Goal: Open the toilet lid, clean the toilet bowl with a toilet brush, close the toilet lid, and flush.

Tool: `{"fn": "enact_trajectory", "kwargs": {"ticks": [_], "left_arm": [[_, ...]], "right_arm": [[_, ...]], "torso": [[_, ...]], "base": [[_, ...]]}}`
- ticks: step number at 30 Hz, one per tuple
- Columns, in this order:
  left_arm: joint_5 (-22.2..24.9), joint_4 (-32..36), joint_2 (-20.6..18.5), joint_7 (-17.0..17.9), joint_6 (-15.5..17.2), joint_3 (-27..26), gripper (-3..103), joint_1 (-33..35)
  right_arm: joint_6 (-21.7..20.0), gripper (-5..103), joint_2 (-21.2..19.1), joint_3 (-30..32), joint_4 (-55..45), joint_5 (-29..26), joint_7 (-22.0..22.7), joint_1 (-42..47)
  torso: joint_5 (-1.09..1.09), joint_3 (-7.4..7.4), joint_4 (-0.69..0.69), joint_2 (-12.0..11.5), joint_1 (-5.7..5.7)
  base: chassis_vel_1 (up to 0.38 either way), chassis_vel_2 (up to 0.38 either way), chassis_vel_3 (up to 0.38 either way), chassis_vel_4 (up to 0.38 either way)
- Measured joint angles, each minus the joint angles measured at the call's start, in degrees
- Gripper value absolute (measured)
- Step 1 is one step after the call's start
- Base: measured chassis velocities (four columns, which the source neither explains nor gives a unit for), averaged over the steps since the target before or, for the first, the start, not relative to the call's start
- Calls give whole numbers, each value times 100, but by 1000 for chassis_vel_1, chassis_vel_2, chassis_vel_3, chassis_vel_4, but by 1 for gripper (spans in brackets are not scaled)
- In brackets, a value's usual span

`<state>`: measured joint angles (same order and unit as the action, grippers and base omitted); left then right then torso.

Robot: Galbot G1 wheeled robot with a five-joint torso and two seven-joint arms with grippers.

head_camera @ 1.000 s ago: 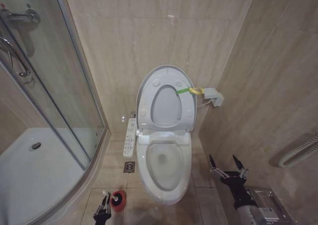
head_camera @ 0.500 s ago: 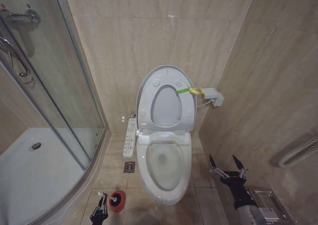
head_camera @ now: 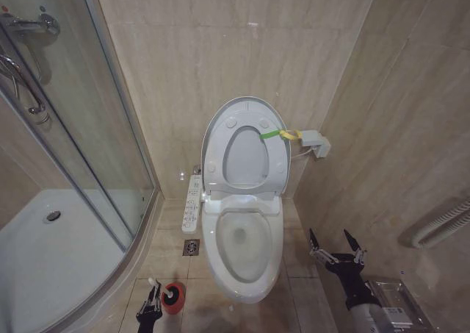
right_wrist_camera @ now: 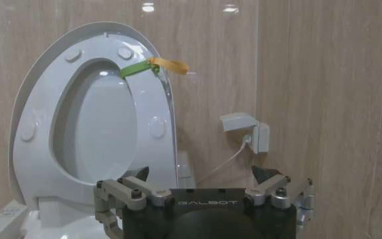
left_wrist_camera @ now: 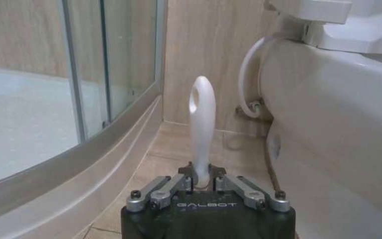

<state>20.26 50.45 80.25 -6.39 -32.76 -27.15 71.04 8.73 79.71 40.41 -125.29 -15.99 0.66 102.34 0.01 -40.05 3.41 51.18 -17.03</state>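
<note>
Left gripper (left_wrist_camera: 202, 185) is clamped tight on the toilet brush (left_wrist_camera: 202, 130) handle, down on the floor left of the toilet bowl (head_camera: 242, 252), by the red holder (head_camera: 175, 298). Right gripper (head_camera: 336, 245) hangs spread wide, holding nothing. Toilet lid (head_camera: 247, 146) stands up against the wall

The left gripper (left_wrist_camera: 203, 185) has a black housing with the word GALBOT in pale letters on its face. Above that word, grey metal links carry dark round screws, and the small tips are dark. The right gripper (right_wrist_camera: 205, 175) has the same black body, the same marking and silver links with black screws, and two dark pointed fingers (head_camera: 353, 241). Behind the marking, its arm is black, then light grey with a label.
</note>
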Motion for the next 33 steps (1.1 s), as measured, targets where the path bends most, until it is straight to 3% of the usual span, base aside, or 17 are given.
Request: {"fn": "enact_trajectory", "kwargs": {"ticks": [19, 27, 30, 31, 33], "left_arm": [[-211, -24, 31, 16, 15, 14, 16, 3], [-258, 49, 41, 199, 139, 4, 16, 97], [-271, 45, 66, 220, 165, 30, 16, 131], [-276, 69, 65, 228, 158, 18, 31, 129], [-278, 84, 65, 246, 162, 12, 31, 135]], "right_arm": [[0, 100, 0, 0, 0, 0, 0, 0], [0, 100, 0, 0, 0, 0, 0, 0], [0, 100, -1, 1, 0, 0, 1, -2], [0, 100, 0, 0, 0, 0, -1, 2], [-1, 100, 0, 0, 0, 0, 0, 0]], "torso": [[0, 0, 0, 0, 0], [0, 0, 0, 0, -1], [-16, -3, -2, -3, -3], [-3, -2, 0, -2, -2], [1, -2, -1, -2, -2]], "base": [[0, 0, 0, 0], [0, 0, 0, 0], [0, 0, 0, 0], [0, 0, 0, 0], [0, 0, 0, 0]]}}
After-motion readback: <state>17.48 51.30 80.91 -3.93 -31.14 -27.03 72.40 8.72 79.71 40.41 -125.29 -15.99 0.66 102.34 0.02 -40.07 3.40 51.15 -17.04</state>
